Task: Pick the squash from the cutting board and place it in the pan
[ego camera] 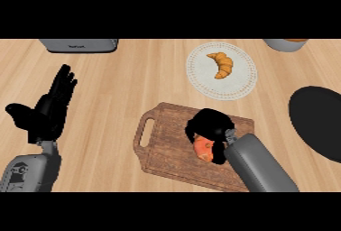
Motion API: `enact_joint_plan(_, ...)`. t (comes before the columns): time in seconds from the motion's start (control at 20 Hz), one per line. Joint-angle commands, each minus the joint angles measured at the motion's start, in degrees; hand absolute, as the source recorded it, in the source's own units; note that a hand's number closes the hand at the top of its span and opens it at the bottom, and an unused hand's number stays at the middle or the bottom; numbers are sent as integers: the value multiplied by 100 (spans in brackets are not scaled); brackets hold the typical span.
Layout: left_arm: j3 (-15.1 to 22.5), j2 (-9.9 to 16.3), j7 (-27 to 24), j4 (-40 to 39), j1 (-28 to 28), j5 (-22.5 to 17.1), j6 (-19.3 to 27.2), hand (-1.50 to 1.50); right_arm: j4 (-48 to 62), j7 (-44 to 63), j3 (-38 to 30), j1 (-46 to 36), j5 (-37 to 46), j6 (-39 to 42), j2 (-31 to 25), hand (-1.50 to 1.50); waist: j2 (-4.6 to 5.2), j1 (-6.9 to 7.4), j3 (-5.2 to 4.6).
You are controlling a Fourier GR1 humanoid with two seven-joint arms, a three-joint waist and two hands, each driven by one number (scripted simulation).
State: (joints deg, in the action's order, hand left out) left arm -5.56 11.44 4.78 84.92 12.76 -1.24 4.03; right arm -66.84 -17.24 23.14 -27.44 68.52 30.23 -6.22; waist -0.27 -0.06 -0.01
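Note:
An orange squash (pixel 203 149) lies on the brown wooden cutting board (pixel 166 149) near the middle of the counter. My right hand (pixel 212 124) is over it with its fingers curled round the squash's upper part, hiding most of it. The black pan (pixel 320 122) lies at the right edge, only partly in view. My left hand (pixel 48 110) stays open at the left with fingers up, resting away from the board.
A white lace placemat with a croissant (pixel 222 64) sits behind the board. A grey toaster (pixel 78 44) stands at the back left, and a pale bowl (pixel 286 44) shows at the back right.

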Motion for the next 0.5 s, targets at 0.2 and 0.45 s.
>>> enact_joint_plan(0.2,-178,70,-66,29,-298,-8,77,0,-237,3191,-1774,1069,-224,-939,610,150,-61,-362,-1)
enact_joint_plan(0.45,-129,45,2,-64,-124,-4,55,0,-1759,4481,-1154,1178,125,-2409,619,150,-81,-256,-4)
